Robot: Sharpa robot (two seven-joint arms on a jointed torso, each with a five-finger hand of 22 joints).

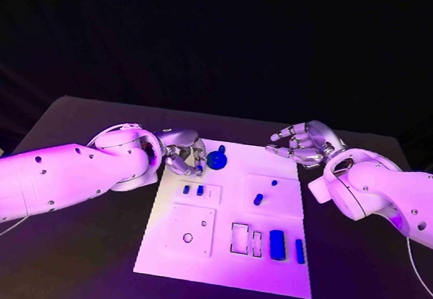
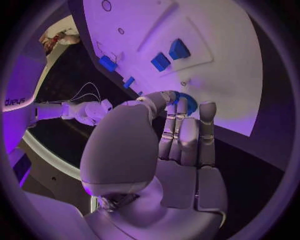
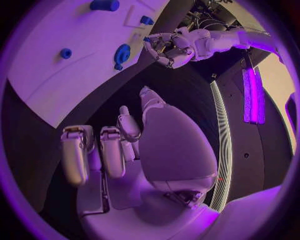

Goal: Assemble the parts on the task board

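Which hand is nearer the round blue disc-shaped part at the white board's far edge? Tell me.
Left. The left hand has its fingers right at the round blue disc-shaped part; the right hand hovers apart, off the board's far right corner.

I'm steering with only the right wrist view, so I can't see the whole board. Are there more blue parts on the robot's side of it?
Observer: Yes. A thick long blue part and a thin long blue part lie side by side on the task board, near its right edge.
Operator: Are there holes for them?
Observer: Two outlined rectangular slots sit right beside them, toward the left arm. They look empty.
Operator: Is the left robot hand holding the round blue part?
Observer: In the left wrist view, the fingertips of the left robot hand reach the round blue part. I can't tell whether they grip it.
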